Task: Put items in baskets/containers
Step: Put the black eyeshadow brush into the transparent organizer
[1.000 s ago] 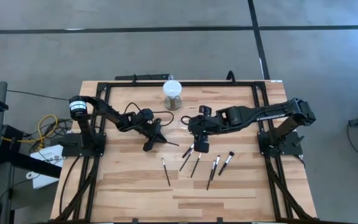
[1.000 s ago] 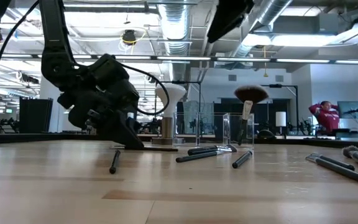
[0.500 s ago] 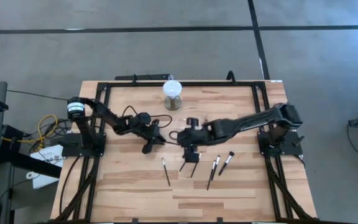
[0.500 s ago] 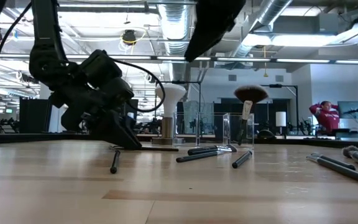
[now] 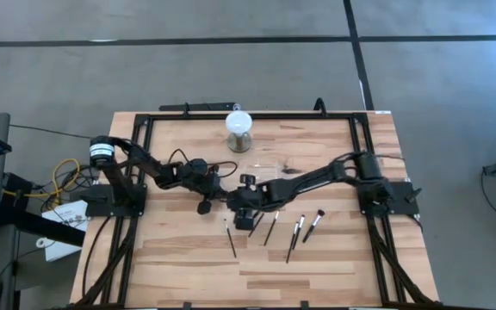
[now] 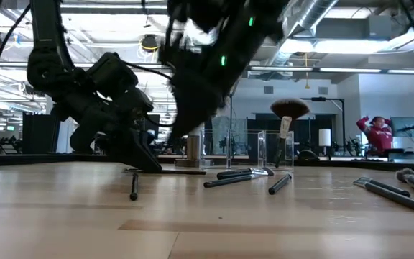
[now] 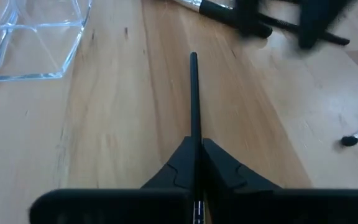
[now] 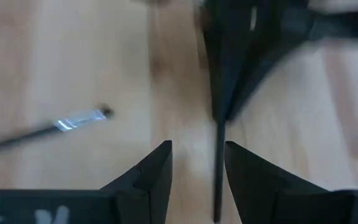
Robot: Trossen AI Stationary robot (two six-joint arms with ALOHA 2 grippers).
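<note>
My left gripper (image 5: pixel 210 198) (image 7: pixel 195 146) sits left of centre, slanting down to the table, shut on a slim dark brush (image 7: pixel 193 93). My right gripper (image 5: pixel 244 215) (image 8: pixel 196 152) hangs open just right of it, low over that brush's free end; the dark handle (image 8: pixel 219 174) shows between its fingers, close to one of them. Whether it touches I cannot tell. Several more brushes (image 5: pixel 271 228) lie flat on the wood nearer the front. The clear container (image 7: pixel 30 43) (image 5: pixel 269 165) stands behind, and a brush with a wide fluffy head (image 6: pixel 288 109) stands up in it. My left gripper pinches the brush's thin handle (image 7: pixel 193 134) between its two fingertips. The fingers come slanting down from the table's left and lie along the handle, which runs straight out ahead of them. The brush lies low and level along the tabletop (image 6: pixel 185 172), free end (image 7: pixel 193 57) pointing right.
A grey cylinder with a white round top (image 5: pixel 239 129) stands at the far middle. One loose brush (image 5: pixel 231 238) lies just in front of the two grippers; others (image 5: pixel 314 222) lie to the right. Black frame rails (image 5: pixel 257 112) edge the table.
My right gripper has swung down and toward the table's left, from above the loose brushes to just beside my left gripper, blurring as it goes. My left gripper has hardly moved, staying low at the table.
</note>
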